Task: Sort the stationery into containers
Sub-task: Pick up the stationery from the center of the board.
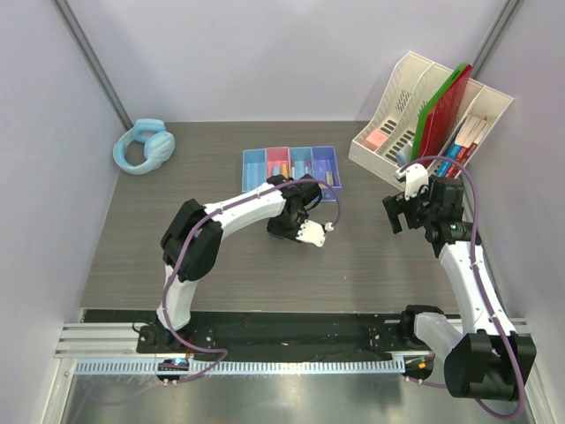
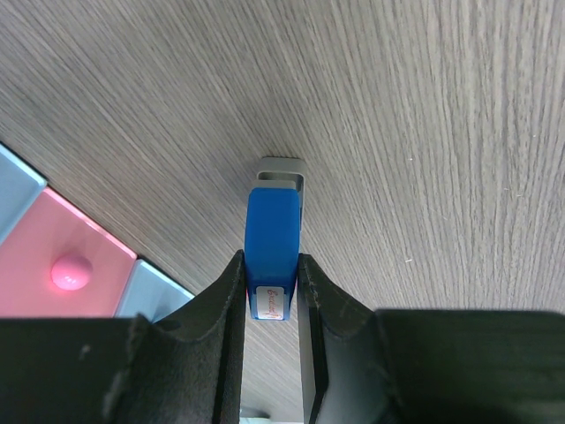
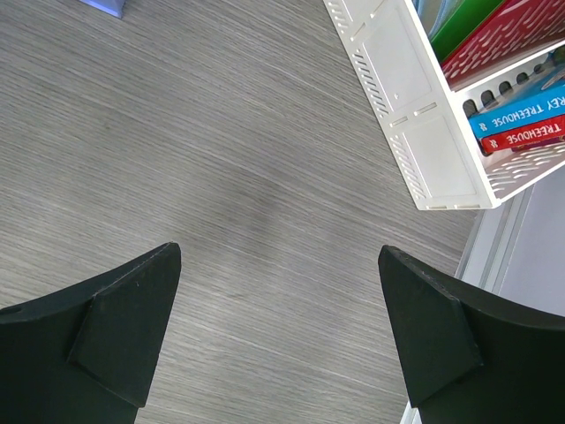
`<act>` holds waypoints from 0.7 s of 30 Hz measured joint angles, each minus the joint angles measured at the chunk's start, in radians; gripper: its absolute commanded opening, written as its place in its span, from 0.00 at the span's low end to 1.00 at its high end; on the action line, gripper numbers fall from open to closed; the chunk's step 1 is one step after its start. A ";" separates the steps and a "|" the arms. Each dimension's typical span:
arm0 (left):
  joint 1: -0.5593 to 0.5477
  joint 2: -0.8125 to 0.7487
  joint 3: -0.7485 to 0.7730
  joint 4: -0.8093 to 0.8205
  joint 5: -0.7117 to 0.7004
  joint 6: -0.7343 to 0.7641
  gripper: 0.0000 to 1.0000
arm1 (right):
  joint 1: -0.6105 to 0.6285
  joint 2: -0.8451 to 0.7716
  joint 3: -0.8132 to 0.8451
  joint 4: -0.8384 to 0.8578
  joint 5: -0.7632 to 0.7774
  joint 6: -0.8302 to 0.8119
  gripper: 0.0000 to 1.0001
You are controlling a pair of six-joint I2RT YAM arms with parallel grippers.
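My left gripper [image 2: 271, 267] is shut on a blue block [image 2: 272, 231] with a white label on its near end. A small grey piece [image 2: 281, 170] shows at the block's far end, against the table. In the top view this gripper [image 1: 291, 223] is just in front of the row of containers [image 1: 256, 168], coloured blue, pink, blue and purple. Small items lie in the pink [image 1: 279, 168] and purple [image 1: 328, 174] bins. The pink bin [image 2: 53, 234] shows at the left of the left wrist view with a pink knob on its front. My right gripper [image 1: 402, 212] [image 3: 278, 305] is open and empty over bare table.
A cream slotted file organiser [image 1: 402, 106] [image 3: 397, 97] with red and green folders and books stands at the back right, close to my right gripper. Light blue headphones [image 1: 144, 147] lie at the back left. Walls close in on both sides.
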 measured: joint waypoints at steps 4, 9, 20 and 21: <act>0.000 -0.001 -0.006 0.001 0.000 0.000 0.00 | 0.000 0.000 0.000 0.000 0.000 0.001 1.00; 0.000 -0.001 -0.012 0.003 0.000 -0.002 0.00 | 0.000 0.000 0.000 0.000 0.000 0.001 1.00; 0.000 -0.001 -0.016 0.006 0.006 -0.018 0.00 | -0.002 0.000 0.000 -0.001 -0.003 0.001 1.00; 0.000 -0.001 -0.016 0.006 0.007 -0.018 0.00 | -0.003 0.000 0.000 0.000 -0.004 0.002 1.00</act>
